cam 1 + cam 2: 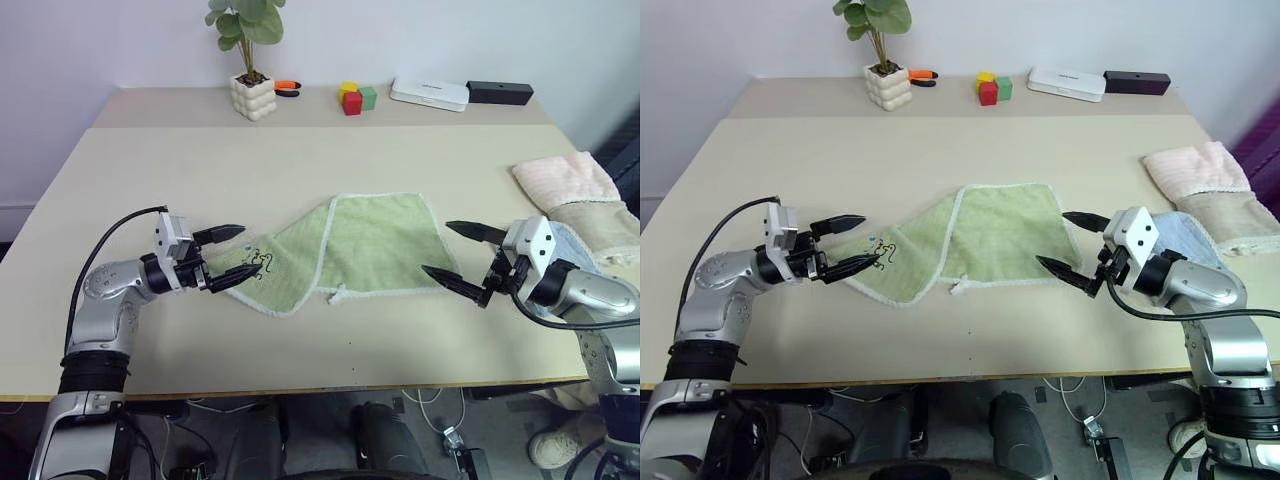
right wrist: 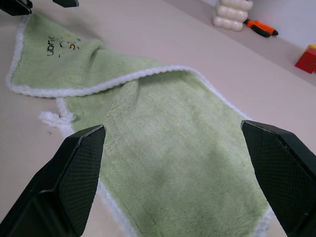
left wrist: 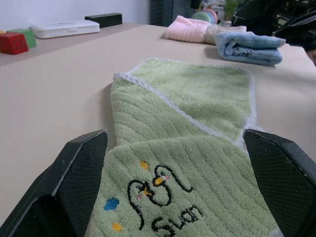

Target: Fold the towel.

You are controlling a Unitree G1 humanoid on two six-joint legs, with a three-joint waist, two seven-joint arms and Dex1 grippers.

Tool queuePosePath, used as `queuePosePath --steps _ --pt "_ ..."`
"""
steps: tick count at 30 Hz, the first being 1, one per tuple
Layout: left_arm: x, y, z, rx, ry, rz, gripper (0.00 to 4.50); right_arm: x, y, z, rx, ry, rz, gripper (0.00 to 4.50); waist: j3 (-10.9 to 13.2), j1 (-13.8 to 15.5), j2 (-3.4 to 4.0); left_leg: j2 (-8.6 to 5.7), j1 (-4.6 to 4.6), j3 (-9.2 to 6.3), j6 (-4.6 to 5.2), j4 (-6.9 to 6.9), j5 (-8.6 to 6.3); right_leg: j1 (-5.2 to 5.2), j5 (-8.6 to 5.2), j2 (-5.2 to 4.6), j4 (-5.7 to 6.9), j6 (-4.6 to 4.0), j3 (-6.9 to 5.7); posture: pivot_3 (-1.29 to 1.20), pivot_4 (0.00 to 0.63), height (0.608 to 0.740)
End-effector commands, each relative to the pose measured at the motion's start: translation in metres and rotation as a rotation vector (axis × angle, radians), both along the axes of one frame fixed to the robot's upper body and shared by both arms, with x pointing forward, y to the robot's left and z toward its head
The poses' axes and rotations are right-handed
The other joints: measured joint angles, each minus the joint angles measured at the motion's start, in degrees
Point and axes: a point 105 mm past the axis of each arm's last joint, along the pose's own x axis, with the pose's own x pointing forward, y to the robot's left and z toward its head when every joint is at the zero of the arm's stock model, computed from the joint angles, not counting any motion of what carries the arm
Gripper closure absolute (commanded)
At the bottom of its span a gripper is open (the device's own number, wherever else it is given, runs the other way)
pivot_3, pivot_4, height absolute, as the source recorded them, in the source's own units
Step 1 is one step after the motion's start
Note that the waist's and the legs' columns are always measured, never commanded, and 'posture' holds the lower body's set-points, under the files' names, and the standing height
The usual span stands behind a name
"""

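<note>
The light green towel (image 1: 345, 250) lies on the table's middle, its left part folded over in a twist, white stitched edging all round. A dark embroidered mark (image 3: 163, 197) sits near its left corner. My left gripper (image 1: 232, 255) stands open at that corner, one finger above and one low at the cloth's edge. At the towel's right edge my right gripper (image 1: 460, 255) is open too, fingertips just off the cloth. A white loop tag (image 2: 52, 118) pokes out at the front edge. Nothing is held.
Pale pink and cream towels (image 1: 580, 195) and a light blue cloth (image 1: 1185, 235) lie at the right edge. Along the back stand a potted plant (image 1: 250, 85), an orange-handled tool (image 1: 287, 88), coloured blocks (image 1: 355, 97), a white box (image 1: 428, 94) and a black box (image 1: 498, 93).
</note>
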Motion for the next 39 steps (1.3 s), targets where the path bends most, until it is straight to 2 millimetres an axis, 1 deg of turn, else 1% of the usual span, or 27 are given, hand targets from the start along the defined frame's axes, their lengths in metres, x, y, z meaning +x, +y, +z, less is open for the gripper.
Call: queuePosePath --steps 1,3,5,7,9,11,13,14,17,18,20,25,27,29,31,34,36,39 --pt "-0.005 -0.002 0.007 -0.007 -0.033 -0.023 0.0 0.003 0.002 0.013 0.002 -0.058 0.012 0.04 0.0 0.0 0.0 0.0 0.0 0.0 0.0 0.0 0.0 0.0 0.0 0.0 0.0 0.0 0.0 0.0 0.15 0.735" --pt "-0.014 -0.006 0.003 -0.016 0.014 -0.073 0.0 0.004 0.005 0.014 0.005 -0.061 0.019 0.04 0.0 -0.1 0.0 0.0 0.0 0.0 0.0 0.0 0.0 0.0 0.0 0.0 0.0 0.0 0.0 0.0 0.15 0.735" --pt "-0.029 -0.015 -0.003 -0.009 0.052 -0.145 0.0 0.005 0.008 0.014 0.009 -0.064 0.026 0.04 0.0 -0.2 0.01 0.01 0.0 0.0 0.0 -0.03 0.0 -0.01 0.0 0.01 0.0 0.0 0.0 0.0 0.15 0.735" --pt "-0.036 -0.019 0.0 -0.008 0.051 -0.174 0.0 0.007 0.009 0.014 0.011 -0.064 0.028 0.04 0.0 -0.1 0.01 0.01 0.0 0.0 0.0 -0.04 0.0 -0.01 -0.01 0.0 0.0 0.0 0.0 0.0 0.15 0.735" --pt "-0.037 -0.02 0.009 -0.017 0.047 -0.187 0.0 0.009 0.011 0.012 0.016 -0.063 0.034 0.04 0.0 0.1 0.0 0.02 0.0 -0.02 0.0 0.0 0.0 -0.01 -0.01 0.01 0.01 -0.01 0.0 0.0 0.15 0.735" --pt "-0.046 -0.022 0.013 0.029 0.049 -0.238 0.0 0.013 0.016 0.011 0.03 -0.069 0.048 0.04 0.0 -0.1 -0.01 0.02 0.0 -0.03 0.0 0.05 0.0 0.01 -0.01 0.0 0.03 -0.01 0.0 0.0 0.15 0.735" --pt "-0.055 -0.024 0.008 0.131 0.041 -0.287 0.0 0.017 0.023 0.012 0.048 -0.08 0.062 0.04 0.0 -0.1 0.02 0.01 0.0 -0.02 0.0 0.03 0.0 0.01 -0.01 0.0 0.02 -0.02 0.01 0.0 0.15 0.735" --pt "-0.058 -0.019 0.006 0.163 0.039 -0.295 0.0 0.018 0.029 0.013 0.053 -0.086 0.069 0.04 0.0 -0.2 0.04 0.01 0.02 -0.02 0.0 0.0 0.0 0.0 -0.01 0.0 0.01 -0.02 0.01 0.0 0.15 0.735" --pt "-0.065 -0.017 0.0 0.255 0.03 -0.332 0.0 0.021 0.04 0.012 0.069 -0.096 0.088 0.04 0.0 -0.2 0.07 0.01 0.03 -0.01 0.0 -0.08 0.0 -0.03 -0.02 0.0 0.0 -0.03 0.01 0.0 0.15 0.735" --pt "-0.065 -0.019 -0.003 0.286 0.023 -0.337 0.0 0.022 0.041 0.011 0.073 -0.096 0.091 0.04 0.0 -0.2 0.07 0.01 0.03 0.0 0.0 -0.08 0.0 -0.04 -0.02 0.01 0.0 -0.03 0.01 0.0 0.15 0.735" --pt "-0.066 -0.02 -0.017 0.403 -0.004 -0.352 0.0 0.023 0.047 0.013 0.096 -0.106 0.108 0.04 0.0 0.0 0.07 0.01 0.02 0.01 0.0 -0.05 0.0 -0.03 -0.09 0.0 0.0 -0.16 0.01 0.0 0.15 0.735" --pt "-0.059 -0.021 -0.026 0.448 -0.026 -0.334 0.0 0.023 0.067 0.014 0.131 -0.13 0.137 0.04 0.0 0.0 0.05 0.01 0.02 0.02 0.0 -0.03 0.0 -0.03 -0.1 -0.02 0.01 -0.18 0.01 0.0 0.15 0.735" --pt "-0.054 -0.02 -0.033 0.499 -0.054 -0.318 0.0 0.024 0.071 0.017 0.142 -0.147 0.136 0.04 0.0 -0.1 0.07 0.02 0.02 0.02 0.0 -0.04 0.0 -0.04 -0.1 0.0 0.02 -0.17 0.01 0.0 0.15 0.735" --pt "-0.051 -0.013 -0.035 0.518 -0.055 -0.301 0.0 0.025 0.08 0.019 0.15 -0.16 0.137 0.04 0.0 -0.1 0.07 0.01 0.01 0.04 0.0 -0.04 0.0 -0.04 -0.09 -0.01 0.01 -0.16 0.01 0.0 0.15 0.735" --pt "-0.046 -0.018 -0.037 0.518 -0.075 -0.296 0.0 0.027 0.082 0.021 0.154 -0.175 0.137 0.04 0.0 -0.1 0.07 0.02 0.02 0.04 0.0 -0.04 0.0 -0.06 -0.09 0.0 0.02 -0.16 0.01 0.0 0.15 0.735" --pt "-0.037 -0.02 -0.049 0.591 -0.114 -0.284 0.0 0.029 0.087 0.02 0.167 -0.186 0.138 0.04 0.0 0.2 0.07 0.02 0.0 0.03 0.0 -0.02 0.0 -0.06 -0.03 0.0 0.04 -0.05 0.01 0.0 0.15 0.735" --pt "-0.034 -0.028 -0.05 0.549 -0.116 -0.281 0.0 0.028 0.092 0.018 0.173 -0.188 0.143 0.04 0.0 0.1 0.06 0.01 0.0 0.05 0.0 0.0 0.0 -0.03 -0.02 0.0 0.02 -0.03 0.01 0.0 0.15 0.735" --pt "-0.034 -0.046 -0.049 0.48 -0.111 -0.307 0.0 0.026 0.098 0.017 0.191 -0.195 0.144 0.04 0.0 0.1 0.08 0.01 0.01 0.05 0.0 -0.01 0.0 -0.03 -0.01 -0.01 0.05 -0.02 0.01 0.0 0.15 0.735"
